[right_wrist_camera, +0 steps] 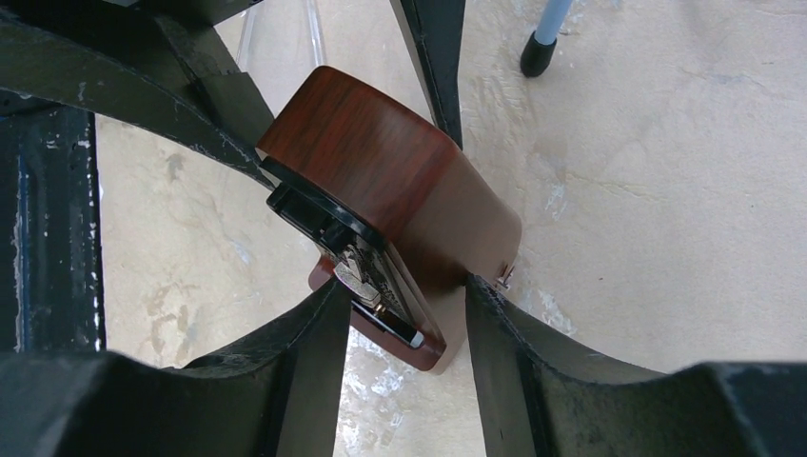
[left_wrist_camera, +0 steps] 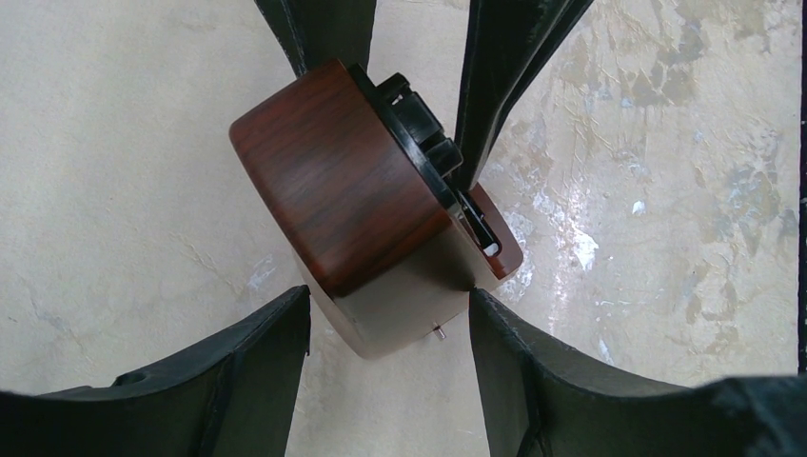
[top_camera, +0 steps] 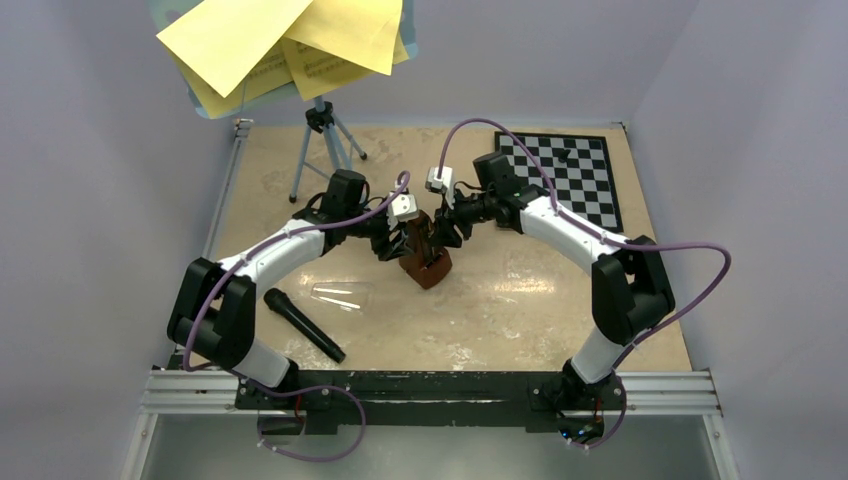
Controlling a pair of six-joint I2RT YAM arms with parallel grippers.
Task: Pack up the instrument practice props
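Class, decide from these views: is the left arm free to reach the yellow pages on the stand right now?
Probably not: the left pincer looks clamped on the metronome, which the right pincer also holds; it must let go first.

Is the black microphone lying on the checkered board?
No, the microphone lies on the bare table at the near left, well apart from the chessboard.

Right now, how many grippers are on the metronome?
2. The left gripper straddles the metronome from the left of the top view; the right gripper straddles it from the right. Each has a finger against either side.
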